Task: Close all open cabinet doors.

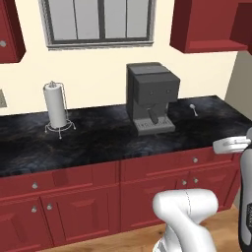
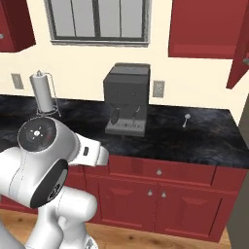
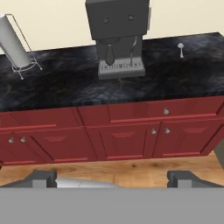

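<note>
Your gripper (image 3: pixel 112 179) hangs low facing the bench (image 3: pixel 65 87), jaws released and empty; open cabinet door (image 2: pixel 239 46) sits high, well apart

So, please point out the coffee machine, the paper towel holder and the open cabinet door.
coffee machine (image 1: pixel 151 96): left base view, on its dark front body.
paper towel holder (image 1: pixel 55 106): left base view, on the white roll.
open cabinet door (image 2: pixel 240 56): right base view, on the red panel swung outward.
</note>
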Available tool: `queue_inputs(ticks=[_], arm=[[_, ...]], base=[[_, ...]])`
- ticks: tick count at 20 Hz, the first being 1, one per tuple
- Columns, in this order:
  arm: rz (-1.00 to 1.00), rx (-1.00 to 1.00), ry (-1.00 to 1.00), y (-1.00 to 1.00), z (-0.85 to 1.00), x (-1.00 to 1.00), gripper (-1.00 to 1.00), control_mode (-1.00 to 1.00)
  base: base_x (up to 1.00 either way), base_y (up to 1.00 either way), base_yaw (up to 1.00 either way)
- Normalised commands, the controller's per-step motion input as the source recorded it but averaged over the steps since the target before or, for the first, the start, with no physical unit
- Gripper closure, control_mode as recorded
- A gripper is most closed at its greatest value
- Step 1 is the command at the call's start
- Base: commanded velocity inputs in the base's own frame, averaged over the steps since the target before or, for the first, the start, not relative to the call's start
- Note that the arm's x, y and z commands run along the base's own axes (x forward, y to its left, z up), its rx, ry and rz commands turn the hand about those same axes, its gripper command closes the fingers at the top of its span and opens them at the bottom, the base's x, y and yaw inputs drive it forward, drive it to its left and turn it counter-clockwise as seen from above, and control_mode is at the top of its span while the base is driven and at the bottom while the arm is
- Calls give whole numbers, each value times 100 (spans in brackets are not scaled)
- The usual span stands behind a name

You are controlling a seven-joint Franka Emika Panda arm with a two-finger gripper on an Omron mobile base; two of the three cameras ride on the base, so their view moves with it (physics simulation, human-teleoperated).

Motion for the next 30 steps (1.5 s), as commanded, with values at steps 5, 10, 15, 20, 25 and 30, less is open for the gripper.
queue_inputs(ticks=[5,10,15,20,25,30], arm=[[0,0,0,0,0,0,-100,100],[0,0,0,0,0,0,-100,100],[0,0,0,0,0,0,-100,100],[0,0,0,0,0,0,-100,100],[0,0,0,0,0,0,-100,100],[0,0,0,0,0,0,-100,100]], base=[[0,-40,0],[0,-56,0],[0,-59,0],[0,-49,0],[0,-41,0],[0,-45,0]])
